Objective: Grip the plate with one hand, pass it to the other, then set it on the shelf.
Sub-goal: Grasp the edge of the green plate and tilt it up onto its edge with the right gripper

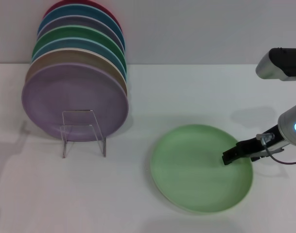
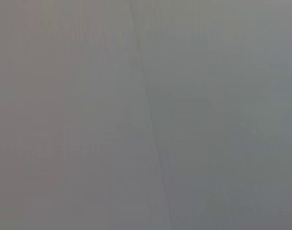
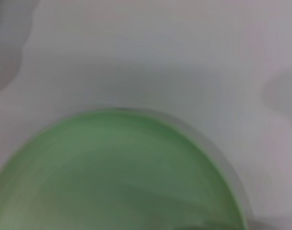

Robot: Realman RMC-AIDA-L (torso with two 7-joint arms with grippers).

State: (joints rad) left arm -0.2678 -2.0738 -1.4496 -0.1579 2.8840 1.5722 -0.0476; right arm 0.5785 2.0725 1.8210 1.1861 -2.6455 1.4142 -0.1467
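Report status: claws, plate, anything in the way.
Right claw over the pale green plate's right rim, grip unconfirmed. Left claw out of view. Plate flat on table. Wire rack already carries stacked plates.

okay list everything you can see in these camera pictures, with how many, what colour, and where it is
plate: one, pale mint green, lying flat on the table at front right
stacked plates: a row of about seven standing on edge at back left; lilac in front, then tan, blue, green, lilac, blue, dark red at the back
shelf: one, metal wire, at the foot of the standing row, its front bracket against the lilac plate
table: one, white, under everything
wall: pale grey, behind the table
right gripper: one, black, on a silver arm with a blue light, reaching in from the right, fingers over the mint plate's right rim
left gripper: not in view; its wrist view shows only a plain grey surface
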